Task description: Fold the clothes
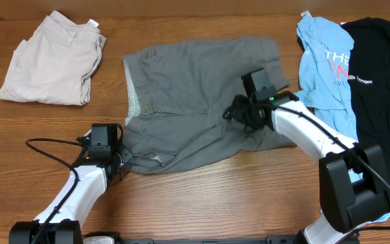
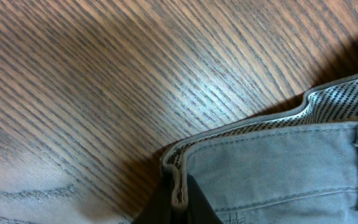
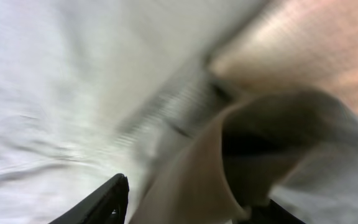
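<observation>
- Once the left tool (image 1: pixel 120 165) and right tool (image 1: pixel 234 114) each pinch the grey shorts (image 1: pixel 188 74), lift both evenly.
- Keep the cloth between them taut.

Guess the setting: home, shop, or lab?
Probably a robot lab bench, not a home: left arm and right arm at the near edge of a wood-grain table, garments laid out for folding, grey shorts centre, beige shorts left, light-blue T-shirt and black T-shirt right.
</observation>
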`<state>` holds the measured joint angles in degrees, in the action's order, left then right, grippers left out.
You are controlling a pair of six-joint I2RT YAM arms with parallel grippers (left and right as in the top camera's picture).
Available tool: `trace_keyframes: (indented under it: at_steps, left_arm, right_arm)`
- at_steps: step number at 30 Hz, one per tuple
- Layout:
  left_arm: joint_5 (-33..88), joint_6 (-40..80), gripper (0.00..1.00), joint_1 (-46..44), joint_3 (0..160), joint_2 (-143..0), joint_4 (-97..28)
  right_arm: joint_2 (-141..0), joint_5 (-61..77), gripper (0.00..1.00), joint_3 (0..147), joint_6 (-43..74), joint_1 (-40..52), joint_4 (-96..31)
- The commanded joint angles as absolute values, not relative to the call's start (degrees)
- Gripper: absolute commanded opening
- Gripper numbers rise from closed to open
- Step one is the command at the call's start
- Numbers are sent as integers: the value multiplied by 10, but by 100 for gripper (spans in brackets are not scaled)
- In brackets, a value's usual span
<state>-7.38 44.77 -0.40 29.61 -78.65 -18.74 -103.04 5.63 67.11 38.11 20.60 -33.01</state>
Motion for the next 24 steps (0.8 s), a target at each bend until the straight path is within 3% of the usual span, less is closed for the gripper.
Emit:
trace_keyframes:
  at_steps: [1,10,24]
  left_arm:
    - [-92,437,5,0,286,-794,-190]
    - [-92,437,4,0,286,-794,-191]
    - [-92,437,4,0,286,-794,-187]
  right_arm:
    - [-1006,87,57,755,356,205,-345]
    - [-1013,35,65,823,345,205,-503]
    - [-1088,-23,67,807,486,206,-475]
